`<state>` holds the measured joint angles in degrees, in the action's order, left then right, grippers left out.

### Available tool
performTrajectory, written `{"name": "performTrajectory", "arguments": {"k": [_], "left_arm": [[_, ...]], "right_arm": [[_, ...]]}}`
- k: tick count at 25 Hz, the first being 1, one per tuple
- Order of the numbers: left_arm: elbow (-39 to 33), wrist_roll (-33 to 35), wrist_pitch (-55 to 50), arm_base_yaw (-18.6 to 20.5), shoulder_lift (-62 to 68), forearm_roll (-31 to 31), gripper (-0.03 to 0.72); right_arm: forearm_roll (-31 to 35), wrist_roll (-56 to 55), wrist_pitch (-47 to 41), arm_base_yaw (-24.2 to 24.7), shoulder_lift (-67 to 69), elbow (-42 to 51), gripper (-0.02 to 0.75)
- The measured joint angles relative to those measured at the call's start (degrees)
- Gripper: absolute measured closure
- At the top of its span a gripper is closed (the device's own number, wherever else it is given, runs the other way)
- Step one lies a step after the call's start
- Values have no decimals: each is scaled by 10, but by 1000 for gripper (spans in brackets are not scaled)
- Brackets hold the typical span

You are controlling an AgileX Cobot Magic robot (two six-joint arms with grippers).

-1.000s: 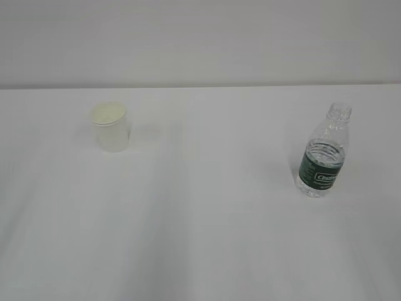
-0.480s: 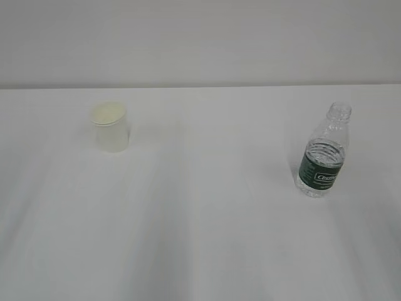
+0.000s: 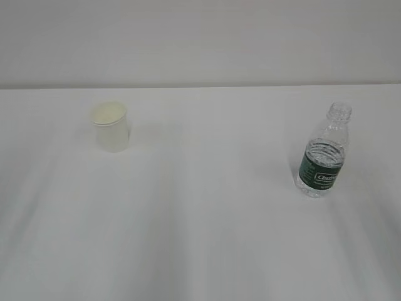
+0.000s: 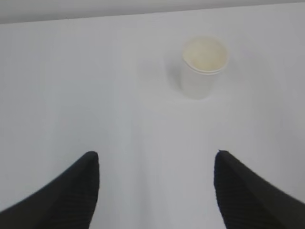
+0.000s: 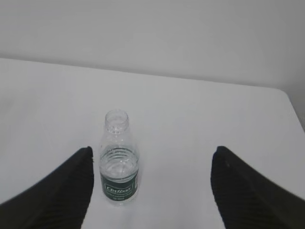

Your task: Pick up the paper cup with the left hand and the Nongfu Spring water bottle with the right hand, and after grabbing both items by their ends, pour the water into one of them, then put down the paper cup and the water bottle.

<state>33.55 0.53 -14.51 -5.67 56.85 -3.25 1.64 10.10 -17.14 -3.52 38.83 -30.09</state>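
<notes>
The white paper cup (image 3: 111,127) stands upright on the left of the white table; in the left wrist view the paper cup (image 4: 204,67) is ahead and right of centre. My left gripper (image 4: 156,157) is open, well short of the cup, nothing between its fingers. The uncapped C'estbon water bottle (image 3: 323,153) with its dark green label stands upright on the right. In the right wrist view the bottle (image 5: 118,160) is just inside the left fingertip (image 5: 76,186), farther off. My right gripper (image 5: 151,151) is open and empty. Water (image 5: 119,164) fills the bottle to about its shoulder. Neither arm shows in the exterior view.
The white table (image 3: 207,219) runs back to a pale wall. Its far right corner and edge (image 5: 286,102) appear in the right wrist view.
</notes>
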Motion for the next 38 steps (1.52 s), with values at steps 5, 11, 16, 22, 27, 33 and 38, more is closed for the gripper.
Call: {"name": "performTrajectory", "arguments": {"k": [5, 11, 16, 22, 27, 33, 38], "left_arm": [[-2, 0, 18, 0, 50, -1, 151], [-6, 0, 95, 0, 97, -3, 151], [-38, 0, 196, 0, 143, 5, 167], [-49, 0, 255, -1, 187, 5, 175], [-54, 0, 289, -2, 218, 5, 186], [-106, -76, 378, -7, 251, 32, 194], [-152, -104, 460, -59, 252, 85, 195]], "right_arm": [[1, 3, 46, 0, 44, 23, 164], [17, 3, 101, 0, 58, 25, 164], [25, 3, 157, 0, 58, 59, 164], [27, -8, 265, 0, 79, 117, 164], [-7, -58, 314, -1, 133, 123, 164], [-84, -129, 377, -25, 241, 123, 164], [-94, -145, 409, -30, 282, 128, 164]]}}
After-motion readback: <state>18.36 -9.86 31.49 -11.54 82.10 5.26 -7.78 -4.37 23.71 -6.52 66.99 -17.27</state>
